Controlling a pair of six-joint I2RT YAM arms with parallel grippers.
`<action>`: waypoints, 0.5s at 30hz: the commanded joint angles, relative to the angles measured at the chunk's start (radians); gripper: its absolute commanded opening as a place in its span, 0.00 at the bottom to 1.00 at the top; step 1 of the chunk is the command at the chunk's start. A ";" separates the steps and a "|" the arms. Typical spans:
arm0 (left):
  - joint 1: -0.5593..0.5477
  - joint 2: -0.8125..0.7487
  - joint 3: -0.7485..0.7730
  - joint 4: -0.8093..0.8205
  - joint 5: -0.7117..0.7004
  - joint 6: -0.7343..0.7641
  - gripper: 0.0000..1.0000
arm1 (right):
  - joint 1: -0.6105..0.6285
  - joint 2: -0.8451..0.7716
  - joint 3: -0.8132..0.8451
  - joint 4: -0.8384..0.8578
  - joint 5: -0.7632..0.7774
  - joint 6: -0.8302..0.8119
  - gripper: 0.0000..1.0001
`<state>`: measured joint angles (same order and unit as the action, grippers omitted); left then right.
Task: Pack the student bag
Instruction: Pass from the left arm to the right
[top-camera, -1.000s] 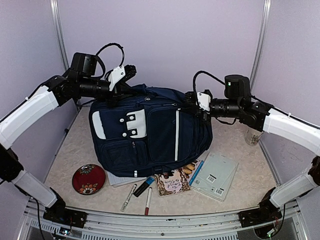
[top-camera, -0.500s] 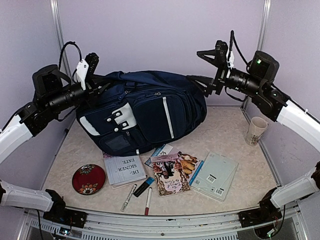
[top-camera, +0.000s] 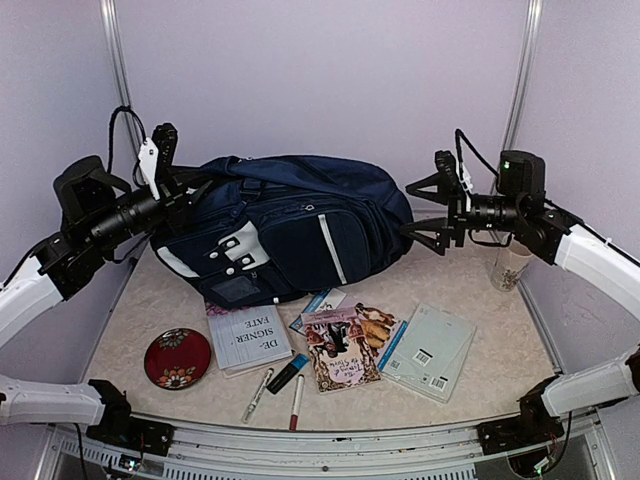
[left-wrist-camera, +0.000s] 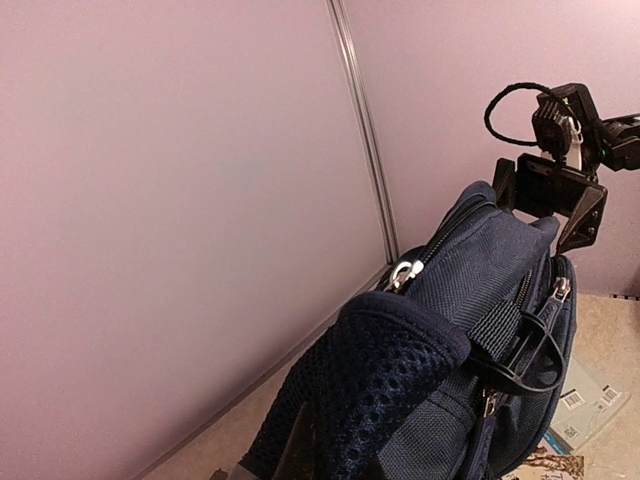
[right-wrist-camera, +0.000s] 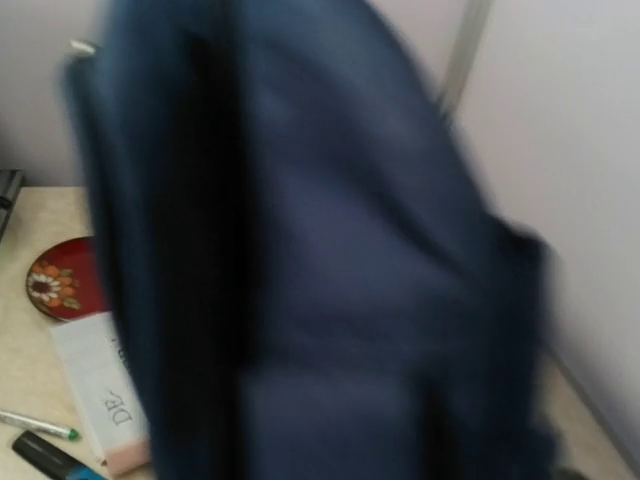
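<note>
The student bag (top-camera: 290, 225) is a navy-blue backpack with a white stripe and a white patch, lying tilted on its side at the back of the table. My left gripper (top-camera: 188, 196) is shut on a padded mesh strap (left-wrist-camera: 400, 370) at the bag's left end, and the strap hides its fingers. Just off the bag's right end, my right gripper (top-camera: 424, 211) stands open, holding nothing. In the right wrist view the bag (right-wrist-camera: 330, 260) is a blur that fills most of the frame and my own fingers do not show.
In front of the bag lie a white book (top-camera: 248, 338), an illustrated book (top-camera: 345, 345), a pale blue book (top-camera: 428, 350), three markers (top-camera: 275, 385) and a red round case (top-camera: 177, 358). A cup (top-camera: 508, 265) stands at the right, by the wall.
The right gripper let go of the bag, opened and dropped to its right end. The left arm pulled the bag left and tipped it over, uncovering the books beneath.
</note>
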<state>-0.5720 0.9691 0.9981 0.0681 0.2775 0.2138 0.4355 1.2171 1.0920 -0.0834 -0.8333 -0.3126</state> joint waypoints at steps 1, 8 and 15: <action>0.019 -0.070 0.009 0.223 0.033 -0.049 0.00 | -0.044 -0.046 -0.049 0.015 -0.023 0.011 0.87; 0.024 -0.064 0.006 0.205 0.069 -0.049 0.00 | -0.044 -0.017 -0.098 0.060 0.032 0.048 0.64; 0.024 -0.064 -0.013 0.204 0.170 -0.044 0.00 | -0.044 0.089 -0.052 0.072 0.003 0.091 0.50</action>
<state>-0.5522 0.9447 0.9764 0.0814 0.3523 0.2054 0.3962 1.2449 1.0016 -0.0353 -0.8360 -0.2562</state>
